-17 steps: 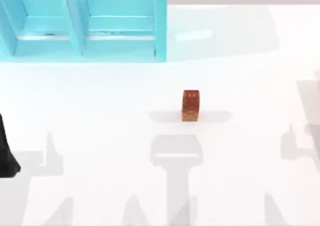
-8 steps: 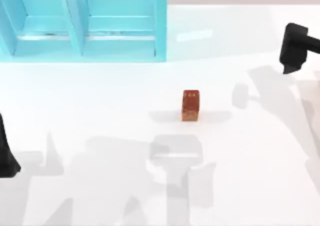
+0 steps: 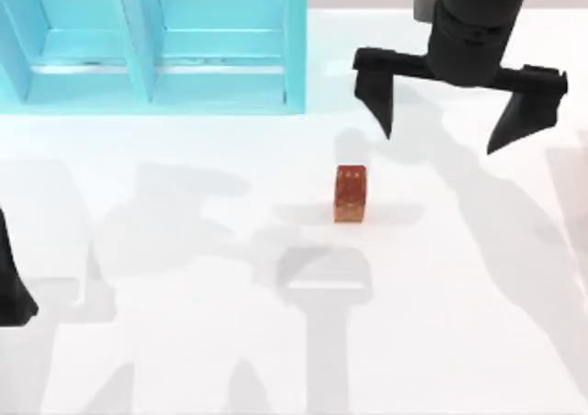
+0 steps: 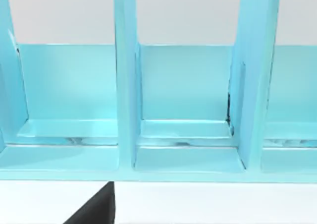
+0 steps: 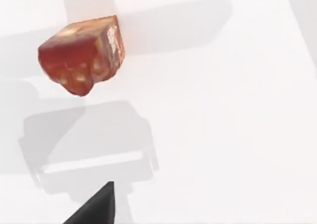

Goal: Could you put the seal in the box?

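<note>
The seal (image 3: 350, 193) is a small reddish-brown block with a paler lower end, standing on the white table near the middle. It also appears in the right wrist view (image 5: 81, 53), lying free on the table. My right gripper (image 3: 441, 140) hovers behind the seal and a little to its right, open wide with nothing between its fingers. The box (image 3: 294, 48) is a light blue case with upright dividers at the back left, and the left wrist view looks into its compartments (image 4: 126, 85). My left arm (image 3: 11, 291) is parked at the left edge.
The white table (image 3: 184, 342) carries soft grey shadows of the arms. A dark fingertip (image 5: 96, 206) pokes into the right wrist view, and another dark fingertip (image 4: 96, 209) into the left wrist view.
My right arm has swung in from the right edge to the back middle, its open fingers now spread behind the seal. The seal and the left arm have stayed put.
</note>
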`<state>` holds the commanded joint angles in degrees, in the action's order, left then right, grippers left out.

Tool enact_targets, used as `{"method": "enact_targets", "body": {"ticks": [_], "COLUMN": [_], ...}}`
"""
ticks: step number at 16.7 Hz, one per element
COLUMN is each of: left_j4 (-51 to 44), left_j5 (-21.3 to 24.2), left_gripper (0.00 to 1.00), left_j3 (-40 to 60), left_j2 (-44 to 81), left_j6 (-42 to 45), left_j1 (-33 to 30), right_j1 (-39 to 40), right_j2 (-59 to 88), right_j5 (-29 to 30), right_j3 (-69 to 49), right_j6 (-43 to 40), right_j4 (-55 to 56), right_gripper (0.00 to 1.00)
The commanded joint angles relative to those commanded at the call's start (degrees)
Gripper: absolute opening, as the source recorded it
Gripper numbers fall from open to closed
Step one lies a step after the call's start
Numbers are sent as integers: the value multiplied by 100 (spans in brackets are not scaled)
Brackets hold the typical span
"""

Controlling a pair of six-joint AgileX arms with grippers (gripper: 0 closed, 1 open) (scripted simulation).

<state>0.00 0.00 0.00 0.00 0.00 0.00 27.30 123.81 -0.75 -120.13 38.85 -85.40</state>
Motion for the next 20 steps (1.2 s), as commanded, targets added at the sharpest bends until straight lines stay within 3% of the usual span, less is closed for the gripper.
{"method": "enact_targets", "body": {"ticks": [5,9,20], "left_j4": [0,0,0], "left_j5": [0,0,0], "left_gripper": [100,100,100], "left_j3": [0,0,0], "left_j2": [0,0,0], "left_j6": [0,0,0], "left_j1": [0,0,0], "right_j1": [403,577,593], "right_j2": [1465,2063,2096], "right_j5": [60,105,114], "right_j3": [-1867,-2657,-2352], "right_j6": [-195,-376,-432], "right_j4": [-538,-690,-296], "right_gripper": [100,100,100]}}
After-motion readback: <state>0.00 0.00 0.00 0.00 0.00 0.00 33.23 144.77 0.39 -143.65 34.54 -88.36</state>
